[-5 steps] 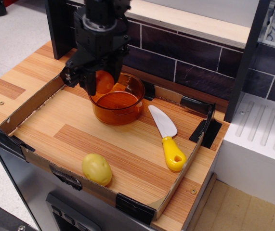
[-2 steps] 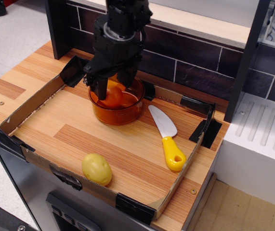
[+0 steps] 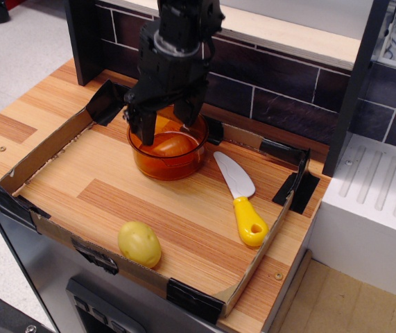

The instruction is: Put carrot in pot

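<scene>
Hanging over: the gripper (image 3: 164,125) sits directly above the pot (image 3: 168,154), its two dark fingers (image 3: 148,127) spread wide, one over the left rim and one over the right, with nothing between them.
Carrot: the carrot (image 3: 173,145) lies inside the pot, on or close to the floor, showing as a brighter orange lump through the tinted wall.
Key relation: the carrot is straight below the gap between the fingers and apart from them; its long axis looks to run roughly left to right across the pot, though the orange wall blurs its outline and I cannot be sure of the tilt.
Task state: by my reading the carrot is already where it belongs, so what remains is a clean lift straight up and away.
Pot place: it stands at the back of the shallow cardboard tray (image 3: 45,152), near the dark tiled wall (image 3: 281,97).
Nearby things: a toy knife (image 3: 241,199) with a yellow handle lies just right of the pot, blade pointing toward it; a pale yellow potato (image 3: 139,243) rests near the front edge, well apart.
In the way: nothing blocks a vertical exit; the only risk I judge is a finger clipping the pot rim if the arm drifts sideways.
</scene>
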Motion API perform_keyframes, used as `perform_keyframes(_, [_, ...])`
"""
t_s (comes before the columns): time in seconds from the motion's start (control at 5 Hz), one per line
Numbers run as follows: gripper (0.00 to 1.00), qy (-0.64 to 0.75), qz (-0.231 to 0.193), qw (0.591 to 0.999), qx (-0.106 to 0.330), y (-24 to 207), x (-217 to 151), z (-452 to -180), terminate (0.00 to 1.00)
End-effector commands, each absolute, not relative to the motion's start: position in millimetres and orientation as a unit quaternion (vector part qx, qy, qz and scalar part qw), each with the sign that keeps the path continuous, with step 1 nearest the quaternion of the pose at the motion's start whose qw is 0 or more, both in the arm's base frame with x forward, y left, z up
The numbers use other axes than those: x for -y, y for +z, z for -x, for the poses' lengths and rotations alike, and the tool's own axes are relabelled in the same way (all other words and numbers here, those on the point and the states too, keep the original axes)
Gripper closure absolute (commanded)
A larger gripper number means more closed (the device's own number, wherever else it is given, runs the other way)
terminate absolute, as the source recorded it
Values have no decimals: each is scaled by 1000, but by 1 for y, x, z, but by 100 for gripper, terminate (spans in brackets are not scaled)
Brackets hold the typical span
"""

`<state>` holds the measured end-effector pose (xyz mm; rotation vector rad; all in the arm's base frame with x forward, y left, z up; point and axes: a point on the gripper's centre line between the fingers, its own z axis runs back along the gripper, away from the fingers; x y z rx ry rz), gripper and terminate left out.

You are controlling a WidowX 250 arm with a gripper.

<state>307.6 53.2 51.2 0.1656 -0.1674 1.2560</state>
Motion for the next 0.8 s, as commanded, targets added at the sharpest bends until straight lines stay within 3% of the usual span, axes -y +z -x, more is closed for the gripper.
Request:
perform_keyframes(0.0, [0,575,-42,809,114,121,-47,-306,0])
perform_keyframes(0.4, [0,575,-42,809,114,121,-47,-306,0])
perform_keyframes(0.6, [0,575,-42,809,114,121,-47,-306,100])
